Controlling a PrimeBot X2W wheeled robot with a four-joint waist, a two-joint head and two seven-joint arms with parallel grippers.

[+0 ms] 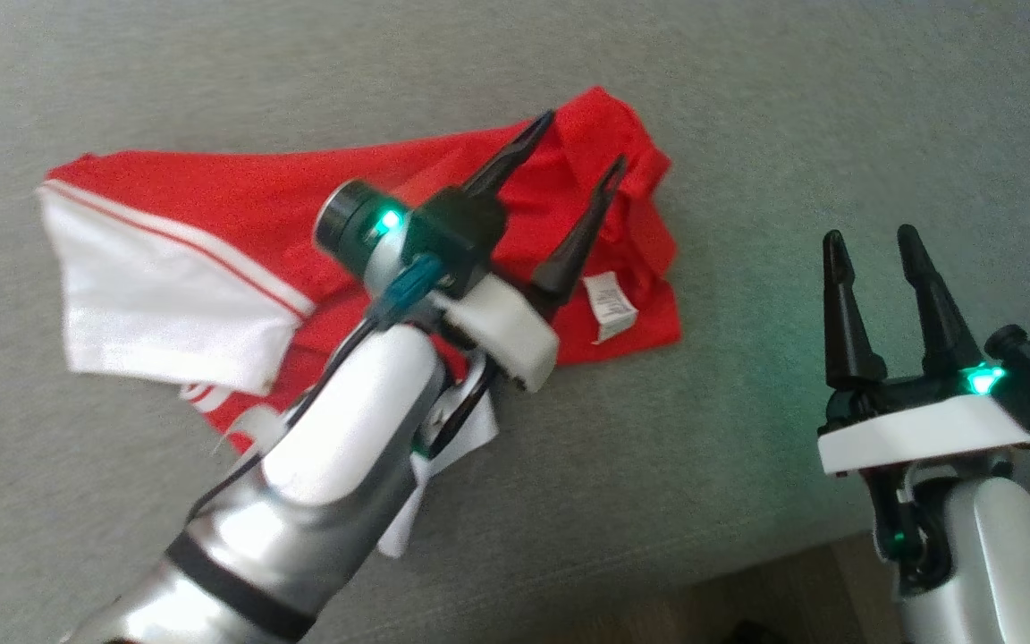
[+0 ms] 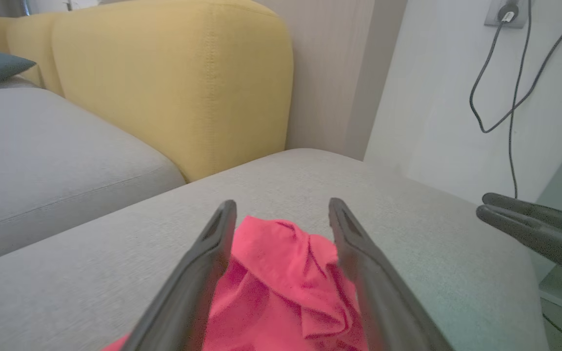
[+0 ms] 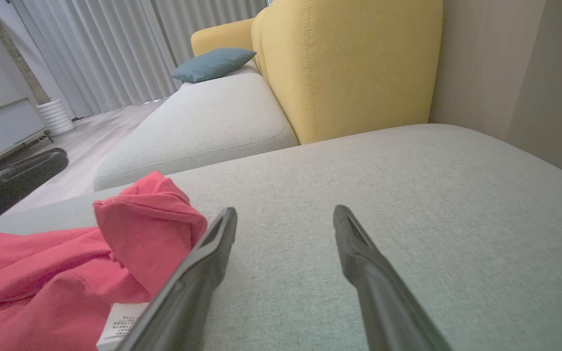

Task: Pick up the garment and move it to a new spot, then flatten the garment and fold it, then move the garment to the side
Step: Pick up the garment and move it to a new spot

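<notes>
The garment (image 1: pixel 238 197) is a red shirt with a white sleeve and white stripes, lying crumpled on the grey sofa cushion (image 1: pixel 792 116). A white label (image 1: pixel 609 306) shows at its right edge. My left gripper (image 1: pixel 585 139) hovers open over the shirt's bunched right end, nothing between its fingers. In the left wrist view the red cloth (image 2: pixel 281 273) lies below and between the spread fingers of that gripper (image 2: pixel 282 207). My right gripper (image 1: pixel 871 234) stands open over bare cushion to the right of the shirt; in its wrist view (image 3: pixel 285 212) the garment (image 3: pixel 66 263) lies to the left.
A yellow backrest (image 2: pixel 173 83) rises behind the cushion, and a teal pillow (image 3: pixel 212 63) lies farther along the sofa. Cables (image 2: pixel 510 97) hang on the wall to the right. The cushion's front edge (image 1: pixel 703 563) drops to wooden floor at the lower right.
</notes>
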